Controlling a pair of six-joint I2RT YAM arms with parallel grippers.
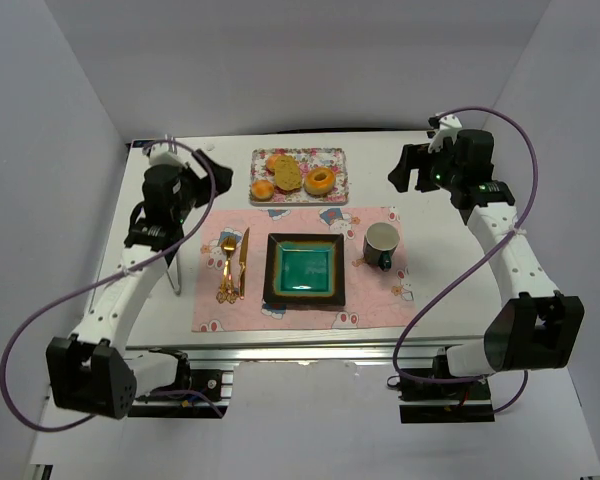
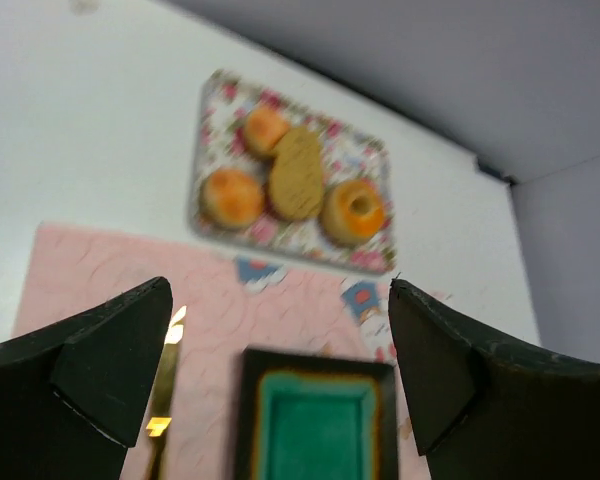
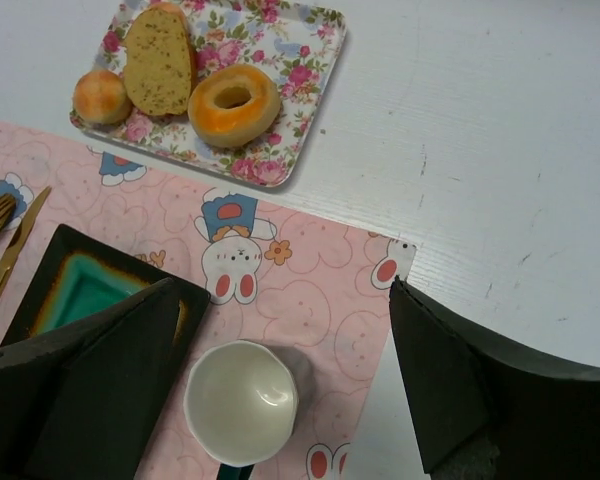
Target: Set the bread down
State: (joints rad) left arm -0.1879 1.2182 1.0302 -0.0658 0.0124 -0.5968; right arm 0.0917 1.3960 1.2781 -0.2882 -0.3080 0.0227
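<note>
While left gripper (image 2: 280,290) and right gripper (image 3: 282,290) hang empty, jaws apart, I'd lower one squarely over the bread slice (image 3: 160,58), pinching its sides clear of the bagel (image 3: 233,103)

The white table (image 1: 380,170) has a flat, pale top with some fine scratches, and it carries at least two things directly. A floral tray (image 1: 332,158) lies toward its far edge, and a pink placemat (image 1: 370,295) with rabbit pictures lies flat in the middle. The tray sits just beside the mat's far edge, and I cannot tell if they touch.
</note>
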